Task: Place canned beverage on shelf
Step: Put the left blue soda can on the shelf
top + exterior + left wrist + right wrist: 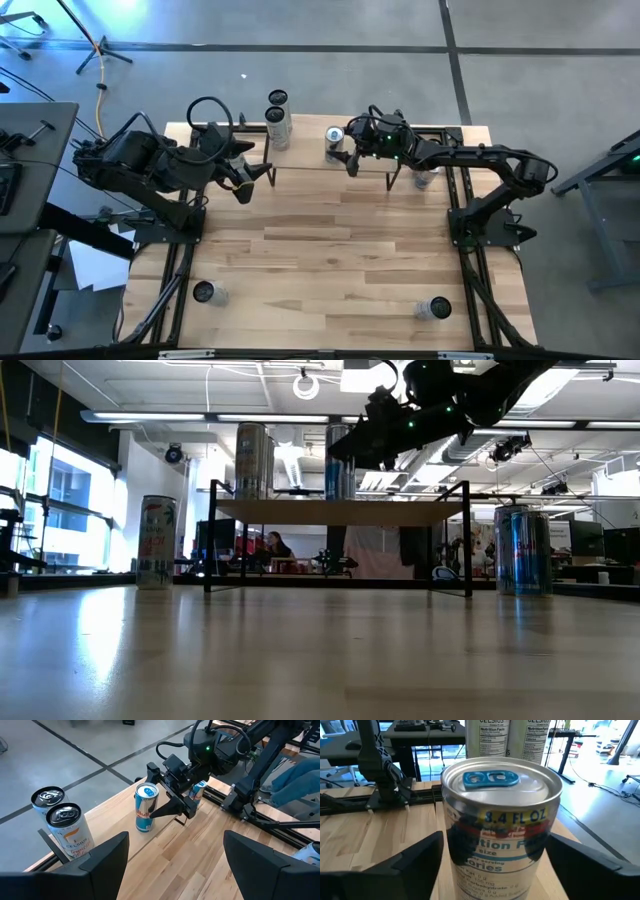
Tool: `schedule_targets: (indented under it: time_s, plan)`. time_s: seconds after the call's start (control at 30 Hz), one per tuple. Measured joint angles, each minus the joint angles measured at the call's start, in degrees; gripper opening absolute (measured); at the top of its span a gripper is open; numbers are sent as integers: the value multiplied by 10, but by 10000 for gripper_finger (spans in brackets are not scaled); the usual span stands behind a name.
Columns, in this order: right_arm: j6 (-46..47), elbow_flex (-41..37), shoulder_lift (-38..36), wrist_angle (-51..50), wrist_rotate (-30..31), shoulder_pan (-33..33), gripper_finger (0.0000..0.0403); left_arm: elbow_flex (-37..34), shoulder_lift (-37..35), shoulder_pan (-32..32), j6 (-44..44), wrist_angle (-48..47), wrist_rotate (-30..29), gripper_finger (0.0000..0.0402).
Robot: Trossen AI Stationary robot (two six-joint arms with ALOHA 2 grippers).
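Can (146, 807) stands upright on shelf (165, 837), right claw (172, 805) open around it.

Looking down on the shelf (300, 152) at the far edge of the table (330, 250), with the right gripper (345, 152) hovering just beside a small blue-topped can (334, 137) standing upright on the board, fingers spread and not gripping it. Waiting well off to that gripper's left, the left gripper (250, 178) with fingers apart, two tall white cans (277, 122) standing just beyond it. Standing elsewhere, five more cans: two (424, 177) under the right arm, one under the left gripper and two (204, 292) (437, 309) near the table's near corners.
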Motion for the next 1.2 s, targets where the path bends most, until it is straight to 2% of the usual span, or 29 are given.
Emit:
schedule_targets:
  time_s: [0.17, 0.37, 0.53, 0.8, 0.9, 1.1, 1.2]
  plan:
    - [2, 0, 0, -4, 0, 0, 368, 0, 0, 0, 1, -1, 0, 296]
    - [-5, 0, -9, -41, 0, 0, 381, 0, 0, 0, 1, -2, 0, 296]
    - [-38, 0, -47, -116, 10, 0, 389, 0, -1, 0, 1, -4, 0, 296]
    - [-5, -1, -112, -243, 5, 0, 390, 0, -3, 0, 45, -6, 0, 296]
    - [53, -1, -135, -281, 3, 0, 390, 0, -3, 0, 59, -6, 0, 296]
    - [264, -1, -172, -325, 0, 5, 390, 0, -3, 0, 66, -6, 0, 296]
    - [288, -1, -185, -328, -6, 15, 390, 0, -3, 0, 74, -6, 0, 296]
